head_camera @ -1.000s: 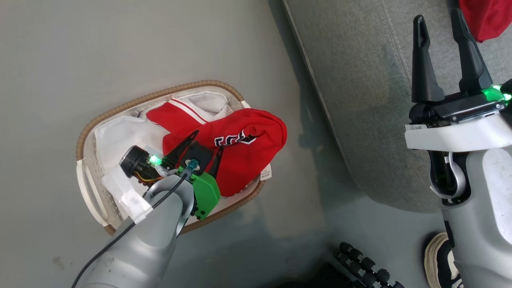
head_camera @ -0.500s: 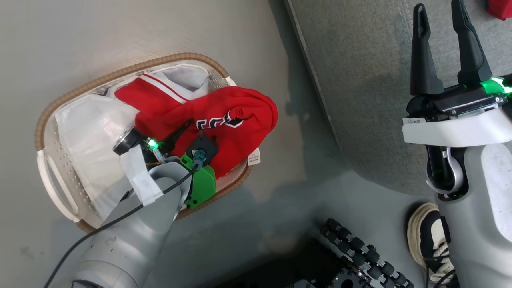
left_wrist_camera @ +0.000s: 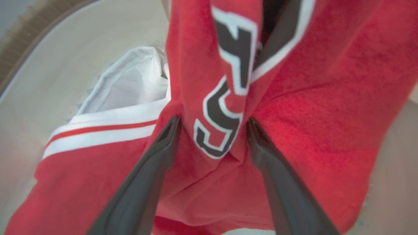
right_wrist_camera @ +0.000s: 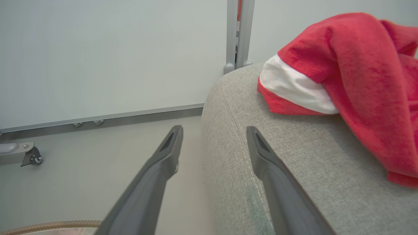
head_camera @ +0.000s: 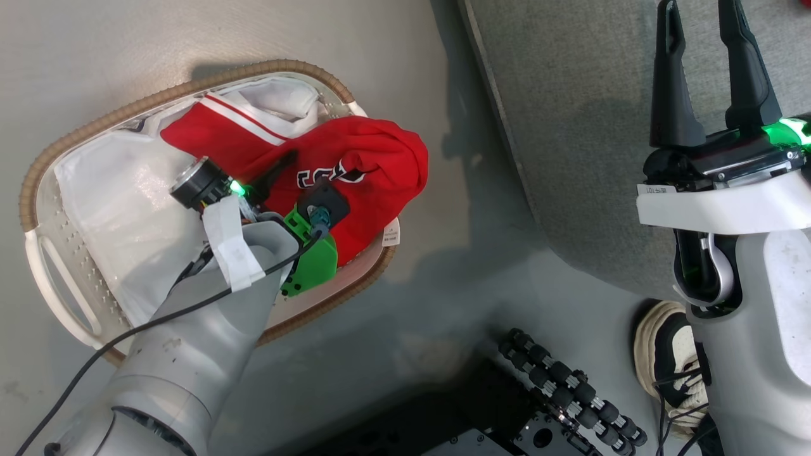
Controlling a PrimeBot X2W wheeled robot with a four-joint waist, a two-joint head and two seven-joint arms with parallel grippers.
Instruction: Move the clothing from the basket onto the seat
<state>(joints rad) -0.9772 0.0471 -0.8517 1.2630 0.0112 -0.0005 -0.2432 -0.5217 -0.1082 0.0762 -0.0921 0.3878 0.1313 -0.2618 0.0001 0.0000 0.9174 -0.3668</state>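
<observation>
We are pressing our left gripper [left_wrist_camera: 213,120] down into the red jersey [head_camera: 374,158], which is lying bunched in the white laundry basket [head_camera: 158,101] on the floor [head_camera: 127,38]. One lobe is spilling over the woven rim on the side nearer the grey seat [head_camera: 570,126]. The gripper's two dark fingers [left_wrist_camera: 147,169] are standing spread wide, one on either side of a raised fold [left_wrist_camera: 222,107] carrying the black-and-white lettering. The ridge of cloth is sitting between them and nothing is being pinched yet.

We are judging that this fold is the target because a raised ridge gives slim fingers something to bite, where flat cloth would slide away. The white liner [head_camera: 114,202] is lying bare across the other half of the basket, and we are reckoning that a deep bite risks catching it along with the jersey.

Our right gripper [right_wrist_camera: 214,130] is hovering over the seat's stitched edge, fingers likewise apart and holding nothing. It appears to be parked clear of the basket, beside the spot where the jersey is meant to land. A second red garment [right_wrist_camera: 359,65] with a white band is lying on the cushion beyond it. A person's sneaker [head_camera: 665,342] is showing by our base.
</observation>
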